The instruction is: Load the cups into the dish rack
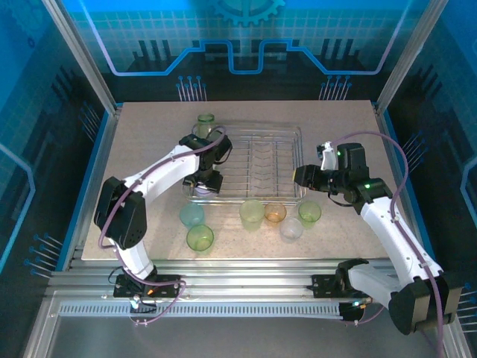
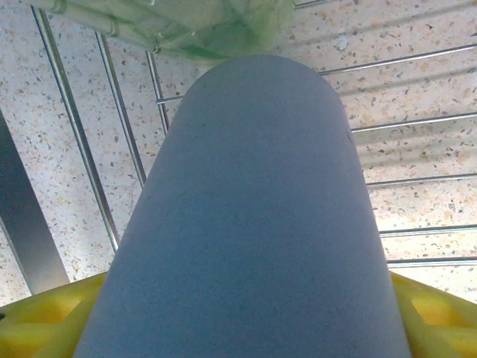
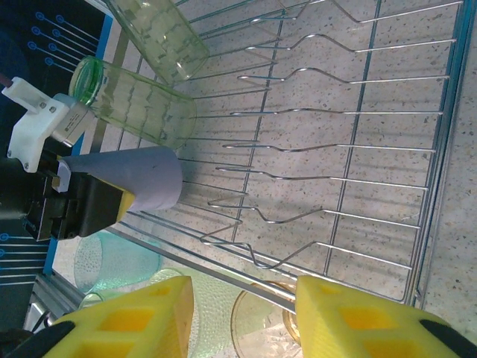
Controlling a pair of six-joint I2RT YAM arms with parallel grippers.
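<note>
The wire dish rack [image 1: 257,160] sits mid-table. My left gripper [image 1: 206,181] hangs over its left end, opening around a lilac cup [image 2: 253,209] that reaches down to the rack's floor wires; the yellow pads [image 3: 119,201] flank it. Two green cups [image 3: 138,104] [image 3: 160,30] lie at that same end of the rack. My right gripper [image 1: 299,177] hovers at the rack's right front corner, open with nothing between its fingers [image 3: 134,321]. On the table in front of the rack stand teal [image 1: 191,215], green [image 1: 200,238], yellow-green [image 1: 252,214], amber [image 1: 275,212], clear [image 1: 291,228] and green [image 1: 310,212] cups.
The rack's plate prongs [image 3: 298,149] stand in rows across its middle and right. The loose cups crowd the strip between the rack and the table's near edge [image 1: 246,257]. Blue walls and metal posts [image 1: 82,60] enclose the table.
</note>
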